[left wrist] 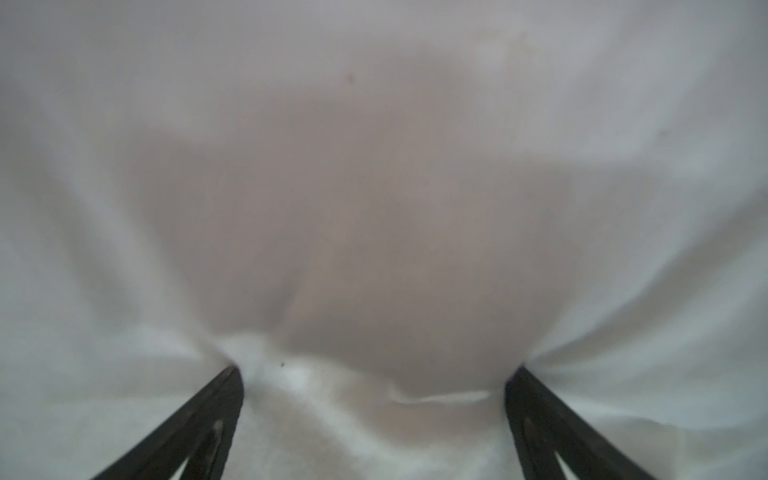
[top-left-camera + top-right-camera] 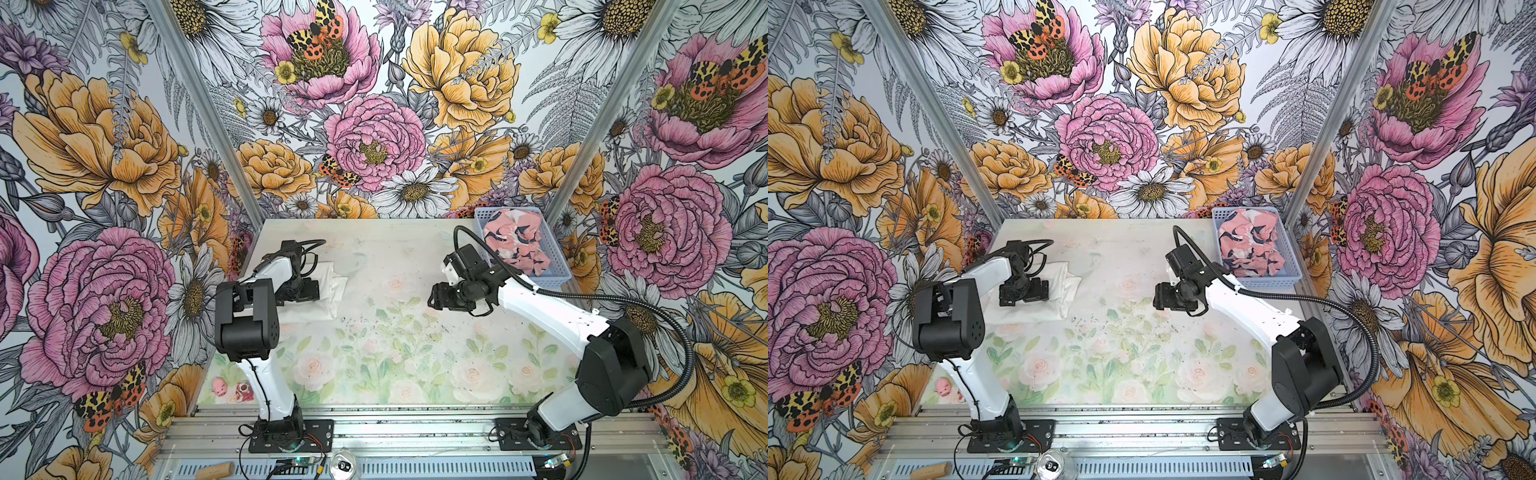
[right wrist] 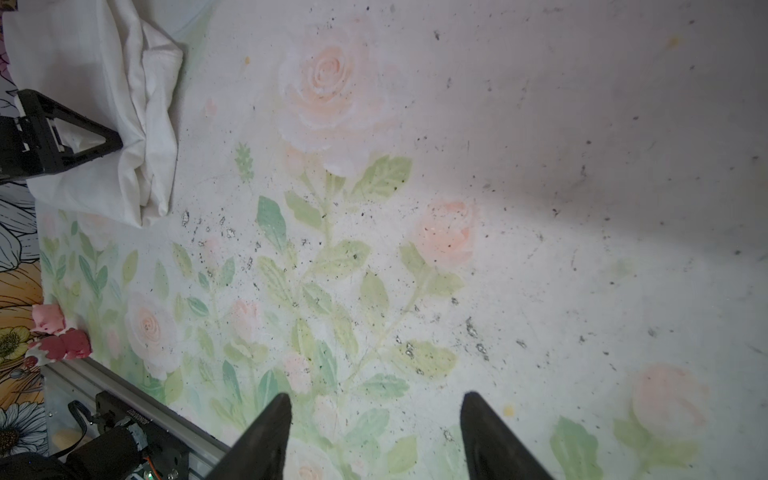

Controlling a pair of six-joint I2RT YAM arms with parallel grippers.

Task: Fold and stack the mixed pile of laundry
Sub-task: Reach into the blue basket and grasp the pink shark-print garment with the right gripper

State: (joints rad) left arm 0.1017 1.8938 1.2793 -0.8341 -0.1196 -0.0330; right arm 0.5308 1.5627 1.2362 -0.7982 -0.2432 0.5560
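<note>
Left gripper (image 2: pixel 306 290) sits left of centre in both top views, jaws spread wide and pointing down onto the white garment (image 2: pixel 330 291). Its wrist view shows two dark fingertips (image 1: pixel 230 386) pressed into the cloth. The fabric dimples around each tip and bulges slightly between them, and nothing is pinched. The garment lies bunched in rough folds on the table (image 2: pixel 395 357), at the left edge of the tabletop and somewhat towards the back wall, with the arm hiding part of it.

Two small pink figurines (image 2: pixel 230 390) stand at the table's lower left corner, well apart from the cloth. The middle of the tabletop shows a faded rose print scattered with dark specks.

Right of centre, the right gripper (image 2: pixel 435 297) hangs above the bare surface, pointing towards the left of the frame. Its wrist view shows both fingertips (image 3: pixel 278 419) partly apart, with just the printed table between them and no cloth touching either.

At the upper right corner of the table stands a light blue basket (image 2: pixel 547 279). The pink garment (image 2: pixel 515 241), blotched navy and white, lies crumpled inside it and fills most of it. The right arm's black cable passes in front of the basket's near left corner.
</note>
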